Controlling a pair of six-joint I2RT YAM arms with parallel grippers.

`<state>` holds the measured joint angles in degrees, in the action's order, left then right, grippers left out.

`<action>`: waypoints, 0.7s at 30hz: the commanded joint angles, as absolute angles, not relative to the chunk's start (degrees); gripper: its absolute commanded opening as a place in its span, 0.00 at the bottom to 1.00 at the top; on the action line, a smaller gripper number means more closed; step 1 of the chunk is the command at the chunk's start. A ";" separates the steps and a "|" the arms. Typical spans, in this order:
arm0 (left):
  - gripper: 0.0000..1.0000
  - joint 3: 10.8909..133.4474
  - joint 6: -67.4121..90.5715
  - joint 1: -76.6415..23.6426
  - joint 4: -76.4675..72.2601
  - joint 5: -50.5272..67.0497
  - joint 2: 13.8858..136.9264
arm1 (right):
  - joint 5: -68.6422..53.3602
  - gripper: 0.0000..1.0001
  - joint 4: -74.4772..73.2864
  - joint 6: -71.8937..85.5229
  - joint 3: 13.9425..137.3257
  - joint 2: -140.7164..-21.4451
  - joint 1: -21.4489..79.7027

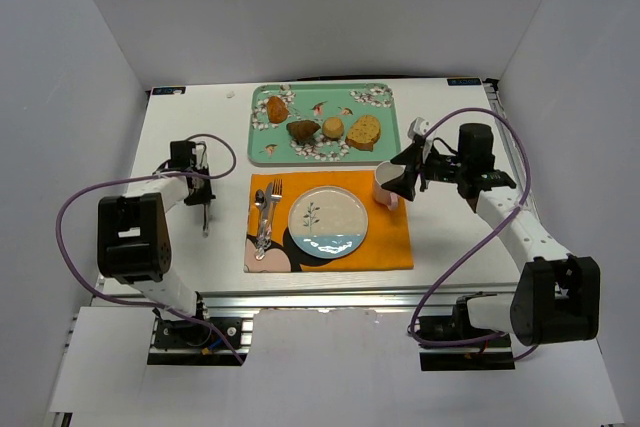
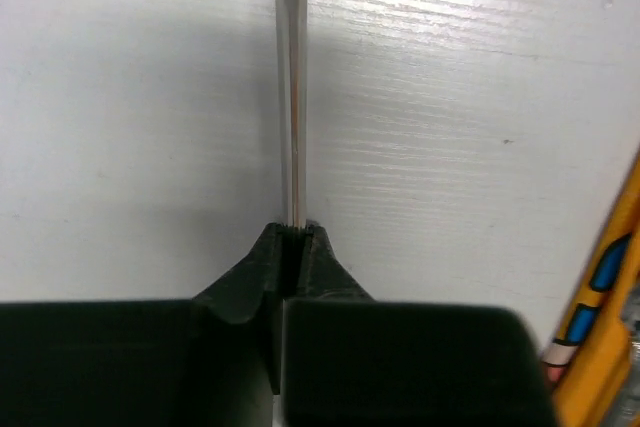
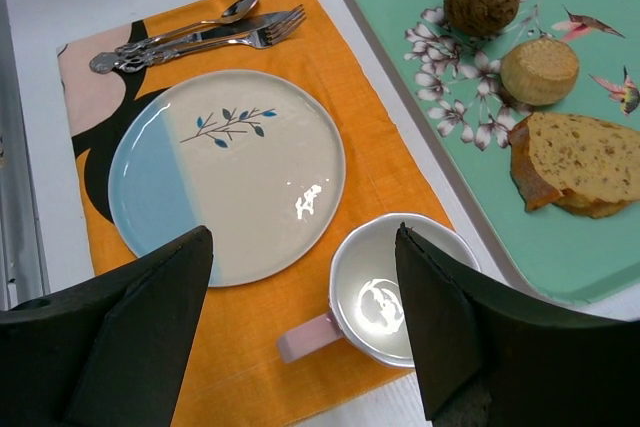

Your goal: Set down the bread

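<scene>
left end effector [image 2: 293, 237]: mine is pinched together on a thin metal utensil [image 2: 291, 97]. It's edge-on in the wrist view, so I honestly can't tell what kind it is.
where that is: out on the bare white worktop [image 2: 450, 147], just off the left edge of the orange placemat [image 3: 370, 162], with the utensil sticking out ahead of my fingers
right end effector [image 3: 302, 237]: fingers spread well apart, nothing in them, touching nothing
what's under it: hanging above the white cup [image 3: 385, 292] with the pink handle. That cup sits at the placemat's right edge, right beside the plate [image 3: 230, 172].
the bread [image 3: 539, 70]: small round bun, golden-tan, paler flat top, ridged sides kinda like a muffin
bread location: on the teal flowered tray [image 3: 600, 247], sitting upright between a dark brown lump [image 3: 481, 2] and a tan slice [image 3: 580, 162], close to both. Neither end effector is touching it.
</scene>
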<state>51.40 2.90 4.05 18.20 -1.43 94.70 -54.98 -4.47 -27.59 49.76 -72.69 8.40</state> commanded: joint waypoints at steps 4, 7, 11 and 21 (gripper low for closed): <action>0.00 56.93 12.71 1.78 24.16 8.51 87.56 | -57.04 0.78 -3.08 -27.07 51.15 -71.10 6.42; 0.00 64.32 20.18 -3.05 28.73 12.99 86.48 | -57.22 0.78 -2.20 -26.19 51.15 -71.10 6.07; 0.03 67.06 33.93 -10.63 23.93 21.36 84.56 | -57.66 0.78 -0.97 -24.79 50.71 -71.10 5.80; 0.39 64.94 48.18 -19.07 15.81 26.28 84.28 | -58.01 0.78 0.69 -23.73 49.75 -70.23 5.36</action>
